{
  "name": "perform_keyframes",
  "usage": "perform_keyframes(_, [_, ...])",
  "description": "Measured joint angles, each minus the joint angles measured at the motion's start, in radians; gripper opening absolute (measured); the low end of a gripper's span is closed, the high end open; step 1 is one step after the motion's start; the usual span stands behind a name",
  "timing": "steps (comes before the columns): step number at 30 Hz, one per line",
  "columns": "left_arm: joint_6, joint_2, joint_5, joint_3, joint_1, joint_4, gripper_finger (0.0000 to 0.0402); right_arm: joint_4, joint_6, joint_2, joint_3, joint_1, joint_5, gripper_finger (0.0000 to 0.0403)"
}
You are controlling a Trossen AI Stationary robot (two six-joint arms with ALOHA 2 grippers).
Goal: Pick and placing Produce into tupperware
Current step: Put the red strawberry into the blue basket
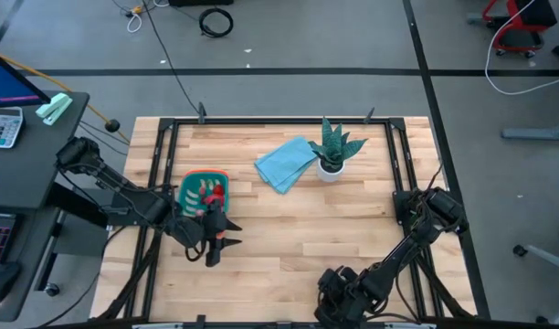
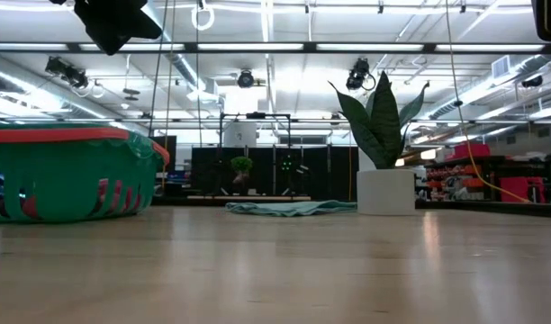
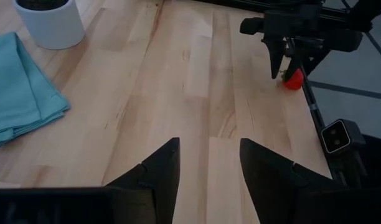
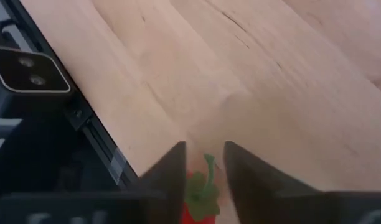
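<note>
crouching at about six o'clock on the pale wooden slat table [image 1: 298,238], right at the near edge, the right gripper [image 4: 203,162], dark two-finger jaws closing on a small red toy pepper with a green stem [image 4: 200,199]. seen from the left wrist view, the same red piece [image 3: 293,79] lying at the fingertips of that far gripper, beside the black frame rail. at about eight o'clock, the left gripper [image 1: 213,249], dark fingers [image 3: 159,171] spread apart with nothing between them, hovering above bare boards just near of the container. touching none of it, just beyond that gripper at about nine o'clock, the shallow teal-green rectangular tupperware with an orange rim [image 1: 186,183], holding several small red and pink toy produce pieces [image 1: 210,192]. farther back, near twelve o'clock, a light blue folded cloth [image 1: 285,163] lying flat, and just beside it toward one o'clock a spiky green plant in a white pot [image 1: 332,151], upright.
</note>
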Motion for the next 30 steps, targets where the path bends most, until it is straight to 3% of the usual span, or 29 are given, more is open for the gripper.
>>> perform_keyframes(3, [0.0,0.0,0.0,0.0,0.0,0.0,0.0172,0.0,0.019,0.0,0.0,0.0,0.003,0.004])
perform_keyframes(5, [0.0,0.0,0.0,0.0,0.0,0.0,0.017,0.0,0.006,0.0,0.0,0.0,0.026,0.0013])
perform_keyframes(9, [0.025,0.0,0.0,0.0,0.0,0.0,0.0165,0.005,-0.068,-0.004,0.0,-0.007,0.157,0.0007])
perform_keyframes(14, [0.117,0.0,-0.009,0.0,0.007,0.014,0.0155,0.079,-0.366,-0.033,0.004,-0.086,0.405,0.0004])
perform_keyframes(19, [0.181,-0.009,-0.182,0.003,0.042,0.027,0.0137,0.168,-0.731,-0.082,0.005,-0.239,0.507,0.0003])
perform_keyframes(23, [0.314,-0.02,-0.267,0.044,0.073,0.022,0.0119,0.365,-1.009,-0.095,0.005,-0.391,0.494,0.0002])
perform_keyframes(27, [0.555,-0.023,-0.311,0.15,0.107,0.021,0.0104,0.584,-1.21,-0.084,0.006,-0.539,0.302,0.0002])
perform_keyframes(30, [0.725,-0.023,-0.443,0.264,0.106,-0.002,0.0098,0.641,-1.258,-0.082,0.005,-0.612,0.232,0.0001])
